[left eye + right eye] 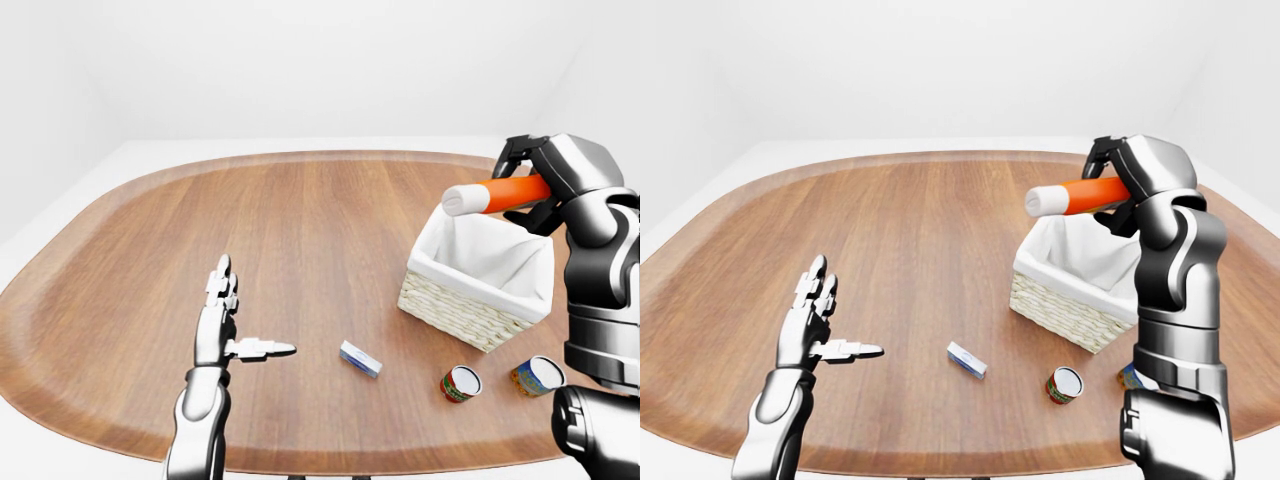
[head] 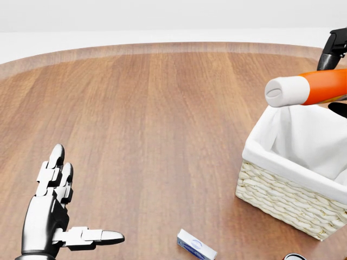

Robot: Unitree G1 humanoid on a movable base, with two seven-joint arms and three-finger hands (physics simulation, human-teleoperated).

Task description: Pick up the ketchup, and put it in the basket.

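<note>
The right hand [image 1: 1130, 175] has its fingers wrapped around the ketchup [image 1: 1080, 196], carrying it nearly level in the air with the white cap pointing to the view's left. The bottle hangs directly above the basket [image 1: 455, 300] (wicker, white cloth lining), clear of its rim. Over at lower left, the left hand [image 1: 222, 325] hovers above the table [image 1: 300, 230], fingers spread, holding nothing.

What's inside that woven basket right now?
The basket shows only its white cloth lining; nothing lies in the part visible. The ketchup hangs above it in the right hand. The near wall hides some of the bottom.
</note>
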